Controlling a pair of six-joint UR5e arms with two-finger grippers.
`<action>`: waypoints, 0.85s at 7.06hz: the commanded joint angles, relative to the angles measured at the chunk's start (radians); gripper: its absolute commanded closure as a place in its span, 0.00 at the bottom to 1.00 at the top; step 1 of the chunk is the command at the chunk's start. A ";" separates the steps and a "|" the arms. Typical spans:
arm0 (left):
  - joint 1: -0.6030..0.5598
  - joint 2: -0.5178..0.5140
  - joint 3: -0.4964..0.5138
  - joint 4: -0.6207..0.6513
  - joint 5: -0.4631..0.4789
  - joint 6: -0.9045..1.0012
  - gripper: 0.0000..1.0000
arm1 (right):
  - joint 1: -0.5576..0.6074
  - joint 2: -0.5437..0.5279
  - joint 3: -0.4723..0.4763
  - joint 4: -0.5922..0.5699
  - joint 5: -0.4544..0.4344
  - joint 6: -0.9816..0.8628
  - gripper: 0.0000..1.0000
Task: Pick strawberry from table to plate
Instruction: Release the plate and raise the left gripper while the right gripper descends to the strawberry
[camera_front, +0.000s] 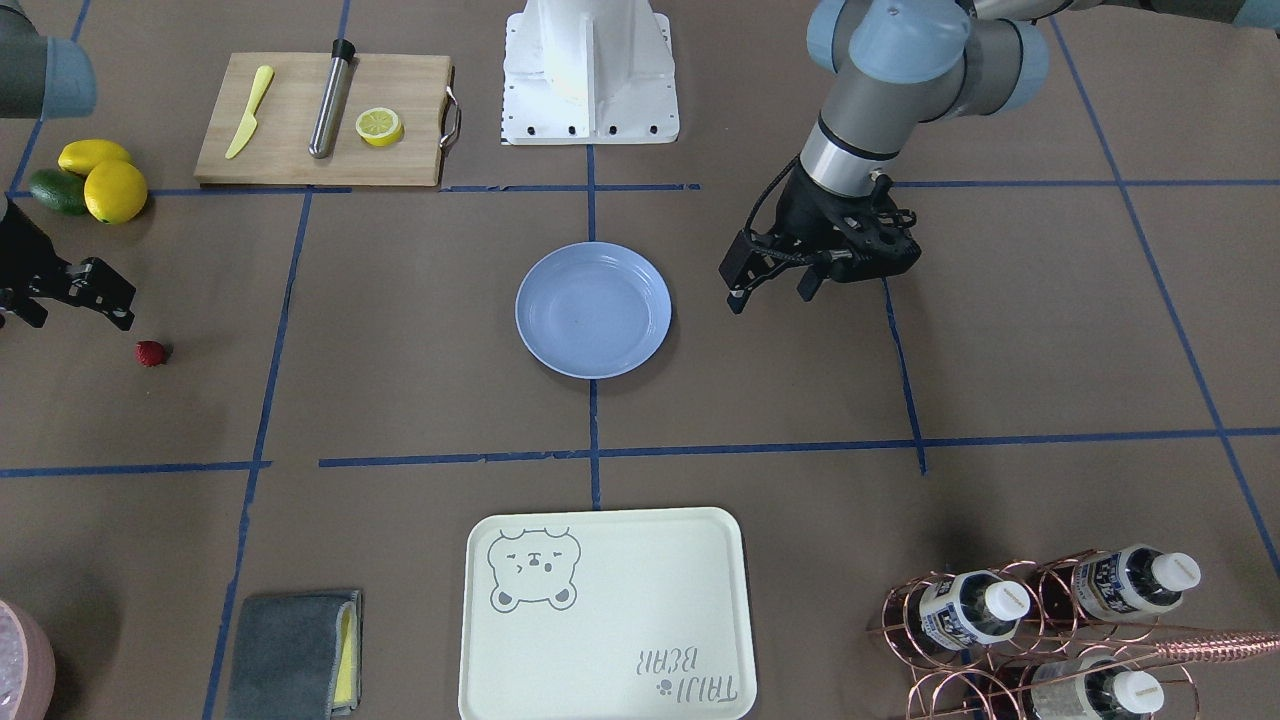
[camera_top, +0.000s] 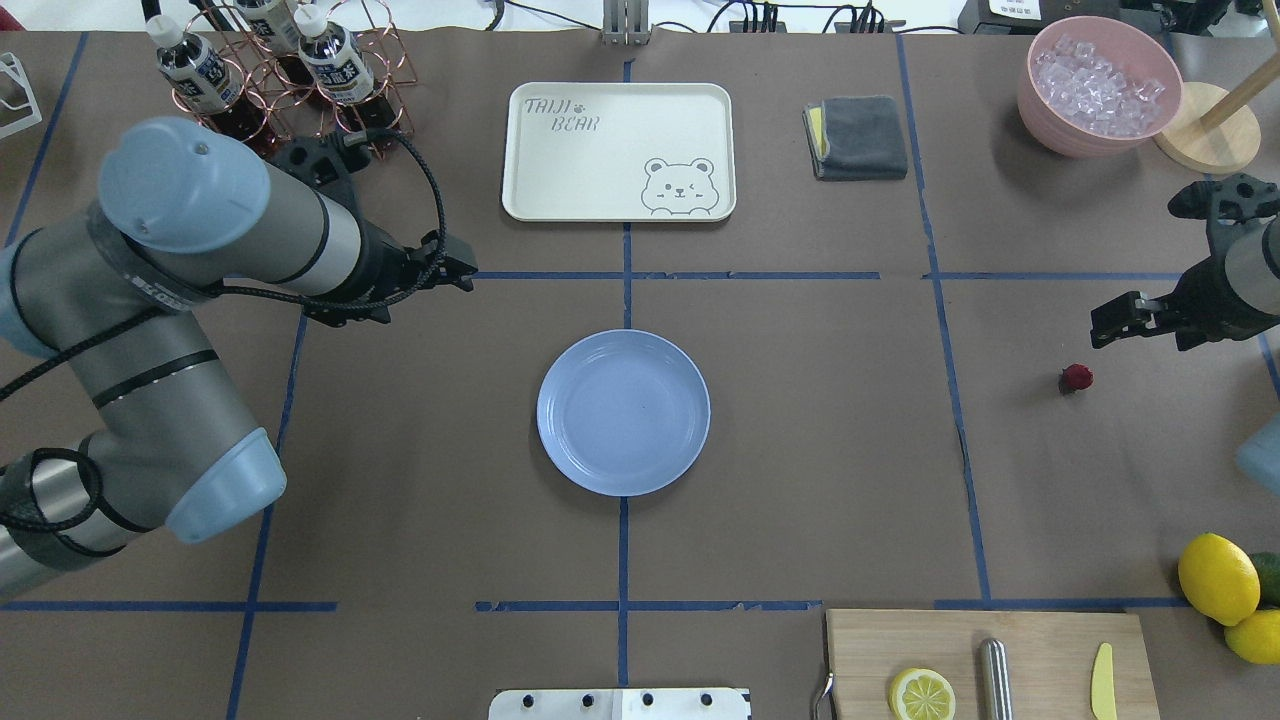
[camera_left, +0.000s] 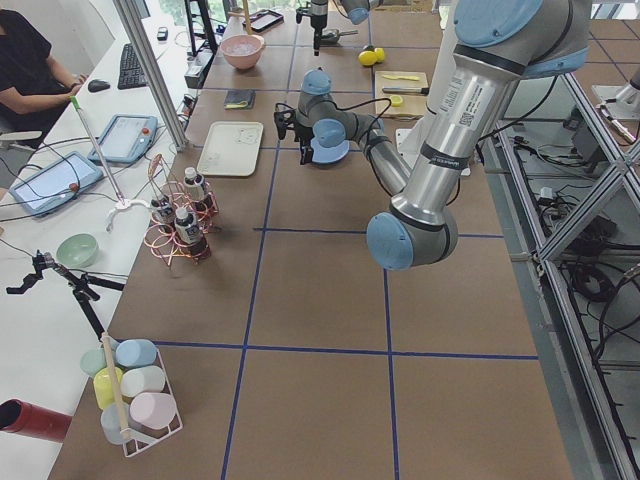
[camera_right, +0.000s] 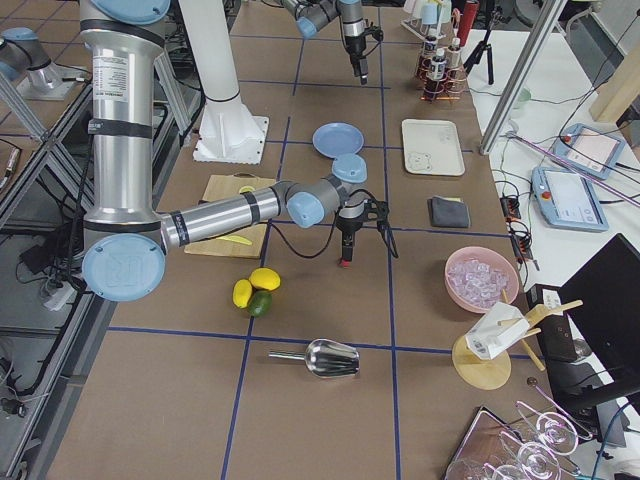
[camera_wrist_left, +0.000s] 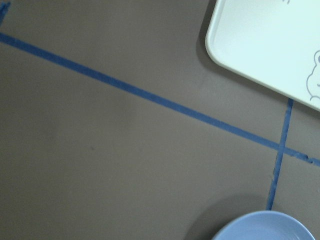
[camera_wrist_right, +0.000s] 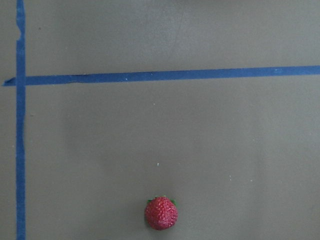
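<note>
The strawberry (camera_wrist_right: 161, 213) is dark red and dimpled, with green flecks at its top. The table (camera_front: 400, 330) is brown, crossed by a blue tape grid. The plate (camera_top: 623, 412) is plain light blue. The far tray (camera_top: 600, 170) is cream with a grey bear outline.

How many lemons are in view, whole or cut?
3. One whole lemon and a second whole lemon sit together by the avocado; a lemon half lies on the cutting board. None looks hidden.

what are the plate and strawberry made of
The plate looks like glossy light-blue plastic or melamine: smooth, with soft highlights. The strawberry is dark red with a pebbled, matte skin and green tips; real or replica, I cannot tell.
</note>
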 joint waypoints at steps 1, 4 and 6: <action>-0.051 0.003 -0.012 0.045 -0.005 0.079 0.00 | -0.040 0.001 -0.049 0.056 -0.013 0.002 0.00; -0.085 0.024 -0.013 0.046 -0.005 0.131 0.00 | -0.077 0.020 -0.080 0.058 -0.013 0.002 0.00; -0.096 0.032 -0.012 0.046 -0.005 0.168 0.00 | -0.085 0.092 -0.147 0.056 -0.013 0.002 0.03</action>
